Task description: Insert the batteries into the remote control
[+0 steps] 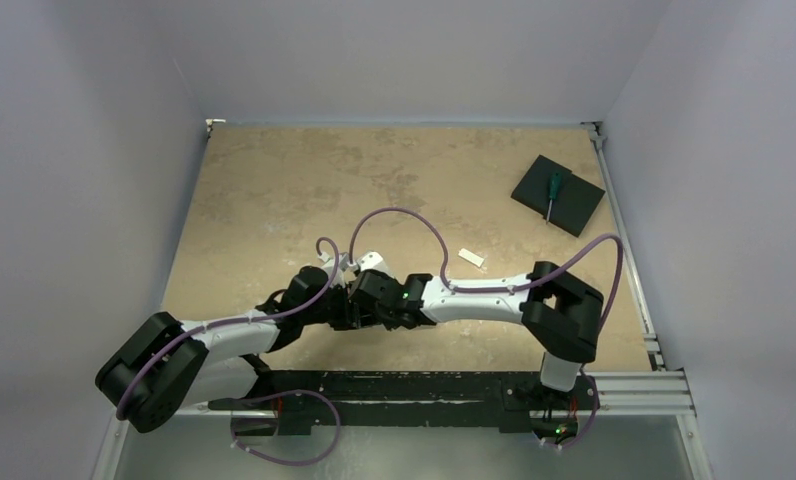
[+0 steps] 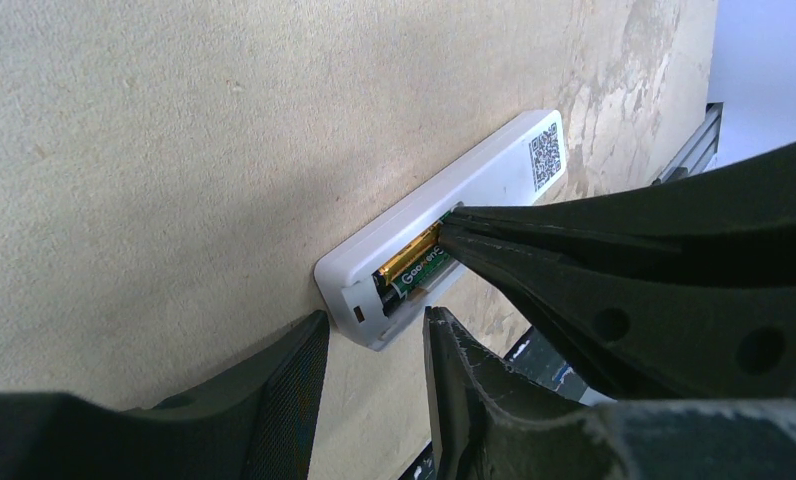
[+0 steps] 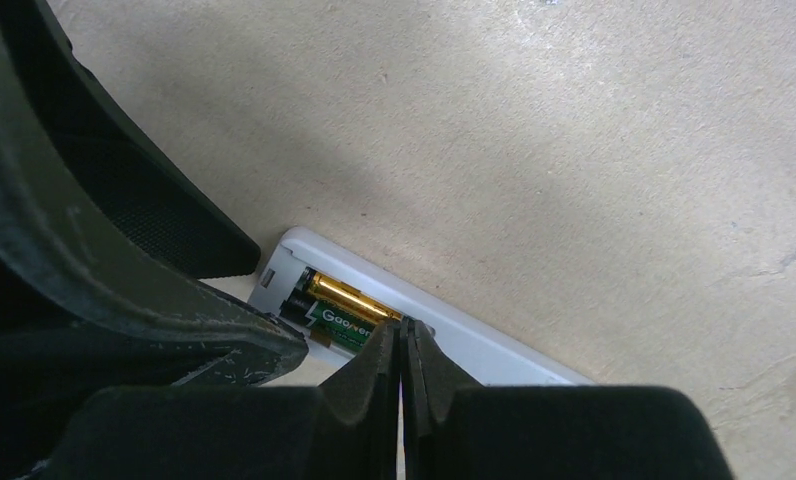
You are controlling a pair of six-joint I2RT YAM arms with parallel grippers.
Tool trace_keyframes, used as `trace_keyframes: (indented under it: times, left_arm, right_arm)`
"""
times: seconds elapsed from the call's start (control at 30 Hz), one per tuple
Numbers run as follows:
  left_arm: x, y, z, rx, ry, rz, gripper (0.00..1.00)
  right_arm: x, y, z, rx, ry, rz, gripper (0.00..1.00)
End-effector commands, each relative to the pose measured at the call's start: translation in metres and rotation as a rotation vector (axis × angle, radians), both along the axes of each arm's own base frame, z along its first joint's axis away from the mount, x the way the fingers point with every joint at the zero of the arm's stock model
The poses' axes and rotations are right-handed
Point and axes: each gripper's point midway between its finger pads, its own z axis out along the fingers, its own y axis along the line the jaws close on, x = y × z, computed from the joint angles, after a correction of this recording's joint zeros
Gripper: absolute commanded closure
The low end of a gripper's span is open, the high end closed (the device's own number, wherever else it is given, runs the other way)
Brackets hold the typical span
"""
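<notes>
We see the remote control [image 2: 499, 175] as a slim white bar lying back-up on the tan table [image 1: 274, 200], a QR sticker [image 2: 545, 155] near its far end. It sits a little toward 7 o'clock from the table's middle, where the two arms meet. Its battery recess is uncovered, and the batteries [image 3: 346, 307] lie lengthwise in it, showing a gold-orange flank, a green label with white lettering and a black end. We cannot tell where one cell stops and the other starts. The left gripper [image 2: 374, 328] straddles the recess end of the remote, one finger at the short end and the other on one long side, and seems to clasp it. The right gripper [image 3: 402, 338] has its fingers pressed together with nothing between them, the tips touching the batteries at the recess's inner end. A small white piece [image 1: 471, 259] lies at 2 o'clock from the grippers. Toward 2 o'clock, a green-handled screwdriver [image 1: 551, 190] rests on a black square pad [image 1: 574, 205].
</notes>
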Motion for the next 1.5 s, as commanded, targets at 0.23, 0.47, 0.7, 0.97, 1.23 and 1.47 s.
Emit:
trace_keyframes:
  times: [0.23, 0.47, 0.7, 0.97, 1.23, 1.47]
  left_arm:
    - [0.01, -0.006, 0.012, -0.031, -0.049, -0.003, 0.61]
    - [0.011, -0.006, 0.014, -0.029, -0.052, -0.004, 0.61]
    - [0.012, -0.004, 0.014, -0.014, -0.057, -0.001, 0.61]
    - [0.013, -0.003, 0.013, -0.003, -0.061, 0.001, 0.61]
    - [0.013, 0.0, 0.015, 0.005, -0.065, 0.013, 0.61]
    - [0.019, 0.007, 0.02, 0.037, -0.089, 0.052, 0.61]
  right_arm:
    - [-0.011, -0.003, -0.025, -0.079, 0.019, 0.009, 0.89]
    - [-0.004, 0.002, -0.003, -0.019, -0.021, -0.019, 0.89]
    - [-0.002, 0.007, 0.021, 0.055, -0.047, -0.036, 0.89]
    - [0.002, 0.012, 0.033, 0.105, -0.073, -0.052, 0.91]
    - [0.002, 0.018, 0.025, 0.121, -0.062, -0.045, 0.91]
    - [0.003, 0.02, 0.01, 0.111, -0.055, -0.044, 0.91]
